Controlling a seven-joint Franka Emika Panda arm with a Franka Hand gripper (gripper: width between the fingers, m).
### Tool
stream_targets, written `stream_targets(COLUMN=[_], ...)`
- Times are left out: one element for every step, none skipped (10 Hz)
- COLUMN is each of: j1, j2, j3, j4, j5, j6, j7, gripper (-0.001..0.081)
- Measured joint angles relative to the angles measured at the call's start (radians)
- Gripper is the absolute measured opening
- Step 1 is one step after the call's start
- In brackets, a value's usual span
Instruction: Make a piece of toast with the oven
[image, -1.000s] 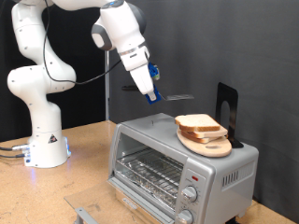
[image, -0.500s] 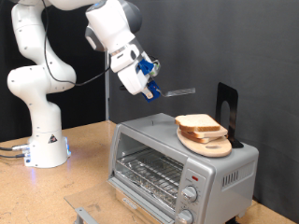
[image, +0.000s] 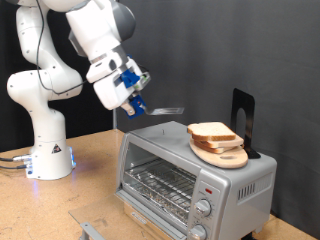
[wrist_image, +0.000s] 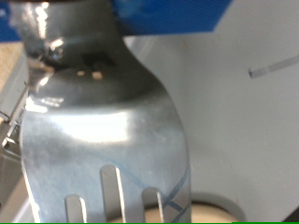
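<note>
Pincer (image: 137, 103): raised in the air above and toward the exterior view's left of the oven, clamped on a flat metal spatula (image: 165, 109) whose blade pointed toward the exterior view's right. No bread lay on the blade. The wrist view was filled by the shiny slotted spatula (wrist_image: 103, 121), with the blue fingers showing along its top edge.

Tabletop (image: 95, 200): light wooden surface carrying the robot's white base and the oven.

Oven (image: 195, 170): silver-grey box with two round knobs at its front corner. The wire rack (image: 160, 185) showed plainly and carried nothing; the glass door stood open, folded down in front.

Round wooden board (image: 225, 155): resting on the oven's roof, toward the exterior view's right.

Piece of toast (image: 212, 131): topmost of the pale bread slices stacked on that board, well apart from the spatula, untouched and unbrowned.

Black stand (image: 243, 120): upright behind the board.

Progress, as judged: early. Tool was in hand; no slice was on the rack, and nothing showed any heating under way.
</note>
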Motion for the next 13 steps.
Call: stream_targets(j1=[-0.004, -0.007, -0.014, -0.021, -0.021, -0.021, -0.023, -0.029, -0.03, -0.03, -0.029, -0.029, -0.029], j2=[-0.013, -0.029, -0.043, -0.052, -0.052, -0.047, -0.031, -0.002, 0.036, 0.076, 0.114, 0.148, 0.176], j3=[-0.028, -0.048, -0.06, -0.063, -0.062, -0.06, -0.051, -0.035, -0.018, -0.001, 0.013, 0.026, 0.04], j4=[-0.013, -0.026, -0.036, -0.037, -0.038, -0.038, -0.032, -0.02, -0.004, 0.014, 0.035, 0.056, 0.075], j5=[-0.001, -0.007, -0.023, -0.033, -0.033, -0.037, -0.058, -0.08, -0.088, -0.089, -0.089, -0.089, -0.089], j6=[-0.02, -0.038, -0.07, -0.094, -0.091, -0.091, -0.089, -0.071, -0.038, -0.006, 0.015, 0.024, 0.031], j7=[-0.052, -0.083, -0.089, -0.089, -0.089, -0.081, -0.06, -0.028, -0.005, 0.004, 0.009, 0.02, 0.026], gripper=[0.0443, 0.0443, 0.0443, 0.0443, 0.0443, 0.0443, 0.0443, 0.0443, 0.0443, 0.0443, 0.0443, 0.0443, 0.0443])
